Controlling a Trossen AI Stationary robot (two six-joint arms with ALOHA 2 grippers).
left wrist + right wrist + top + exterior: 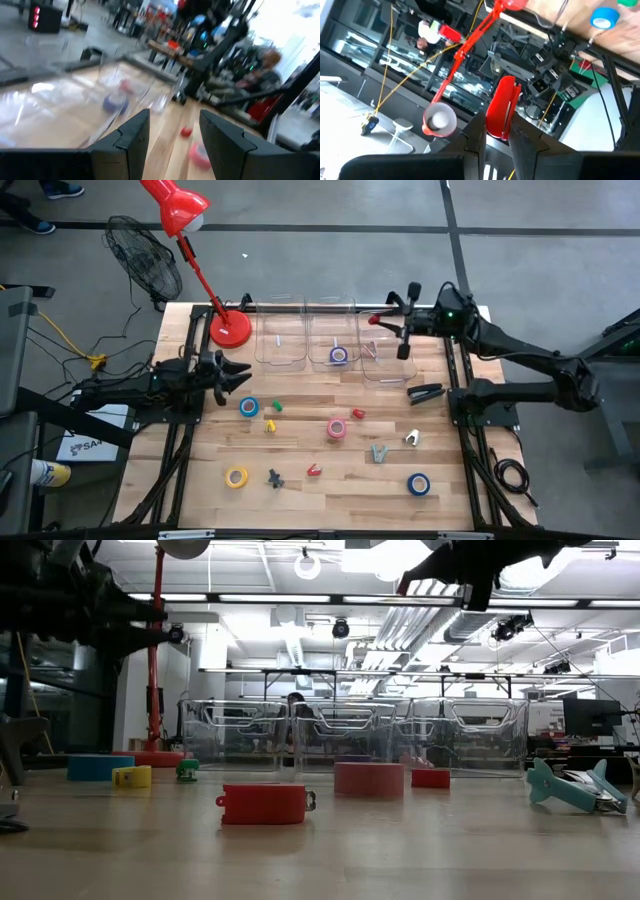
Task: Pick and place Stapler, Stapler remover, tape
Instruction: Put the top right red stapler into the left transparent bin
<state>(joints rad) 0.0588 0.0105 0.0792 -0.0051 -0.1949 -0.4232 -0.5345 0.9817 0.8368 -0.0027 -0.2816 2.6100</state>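
hovering over the clear bins [305, 330] at the far edge of the surface [320, 480], right claw [385, 328] nearly closed on a small red stapler, pinched between the fingers [476, 131]. to do this step well: line up squarely with the left claw, let it close on the stapler, then release, so nothing falls; judged a hand-over step, with most of the task left. moving over the far-left part of the surface, left claw [172, 135] partly spread and empty, touching nothing. purple tape [339, 355] already inside the middle bin. blue tape [248, 407], pink tape [337, 428], yellow tape [236, 476] and a second blue tape [418, 484] lying out on the surface, black stapler [425, 392] near the right arm's base.
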